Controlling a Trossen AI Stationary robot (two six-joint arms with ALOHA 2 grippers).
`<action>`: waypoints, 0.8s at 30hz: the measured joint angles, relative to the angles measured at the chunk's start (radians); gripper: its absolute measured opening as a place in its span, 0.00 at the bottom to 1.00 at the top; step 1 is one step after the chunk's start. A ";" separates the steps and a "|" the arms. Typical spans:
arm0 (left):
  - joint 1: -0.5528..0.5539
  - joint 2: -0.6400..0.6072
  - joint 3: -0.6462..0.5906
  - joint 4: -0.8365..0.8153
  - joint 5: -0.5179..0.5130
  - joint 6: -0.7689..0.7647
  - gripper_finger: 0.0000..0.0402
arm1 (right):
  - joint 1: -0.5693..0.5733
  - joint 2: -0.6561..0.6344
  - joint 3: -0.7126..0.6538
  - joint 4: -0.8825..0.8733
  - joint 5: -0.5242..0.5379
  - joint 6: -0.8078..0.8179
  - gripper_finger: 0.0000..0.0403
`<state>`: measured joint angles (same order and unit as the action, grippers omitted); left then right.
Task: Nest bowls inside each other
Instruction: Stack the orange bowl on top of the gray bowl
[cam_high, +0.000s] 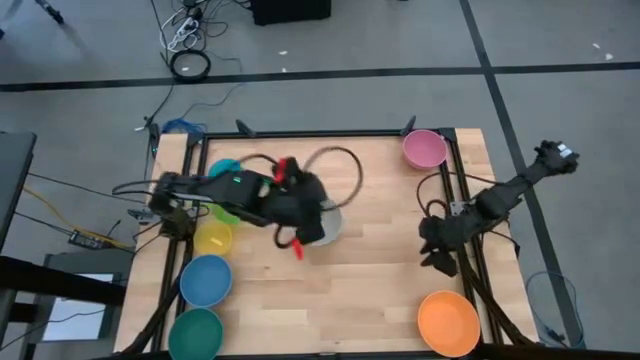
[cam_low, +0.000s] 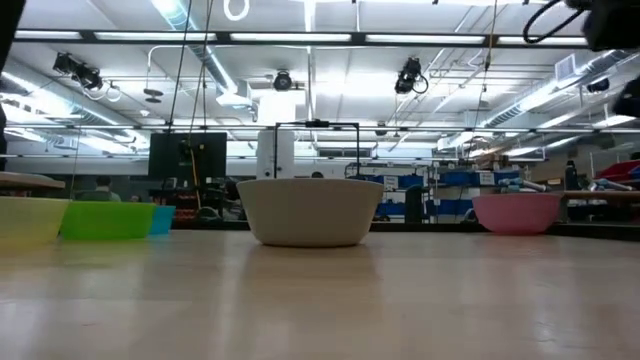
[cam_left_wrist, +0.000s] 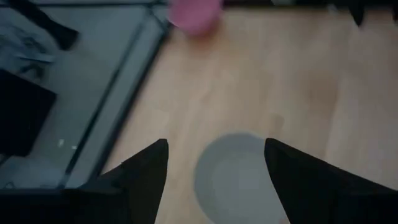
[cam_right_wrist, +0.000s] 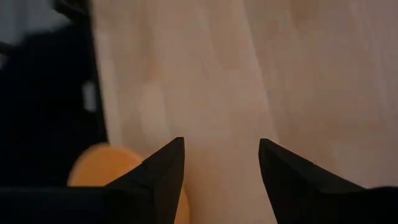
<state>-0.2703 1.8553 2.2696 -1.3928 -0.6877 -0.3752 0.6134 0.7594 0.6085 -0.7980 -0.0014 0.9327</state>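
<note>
The pale grey bowl (cam_low: 310, 210) stands upright on its base at the table's middle. My left gripper (cam_left_wrist: 216, 146) hovers open above it, touching nothing, and the bowl (cam_left_wrist: 239, 177) shows beyond the fingers. In the high view the left arm covers most of this bowl (cam_high: 333, 226). My right gripper (cam_right_wrist: 221, 144) is open over bare wood near the right edge (cam_high: 440, 258), with the orange bowl (cam_right_wrist: 106, 165) close by. The pink bowl (cam_high: 424, 148) stands at the far right. Cyan (cam_high: 225, 168), yellow (cam_high: 213, 238), blue (cam_high: 206, 280) and dark green (cam_high: 195, 333) bowls line the left edge.
A lime green bowl (cam_low: 105, 220) sits between the yellow and cyan ones, mostly under the left arm in the high view. The orange bowl (cam_high: 448, 322) stands at the near right corner. Bare wood lies across the table's middle and near side. A dark frame (cam_high: 330, 135) borders the table.
</note>
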 joint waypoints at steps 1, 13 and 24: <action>-0.012 -0.018 0.000 -0.004 -0.028 -0.012 0.68 | 0.031 0.016 0.005 -0.024 0.005 0.036 0.49; -0.145 -0.164 -0.001 -0.060 -0.205 -0.088 0.68 | 0.335 0.268 0.032 0.025 -0.021 0.412 0.49; -0.178 -0.168 -0.002 -0.105 -0.231 -0.112 0.68 | 0.444 0.421 0.128 0.010 -0.025 0.560 0.49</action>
<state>-0.4484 1.6875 2.2681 -1.4980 -0.9184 -0.4873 1.0577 1.1807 0.7368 -0.7877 -0.0265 1.4924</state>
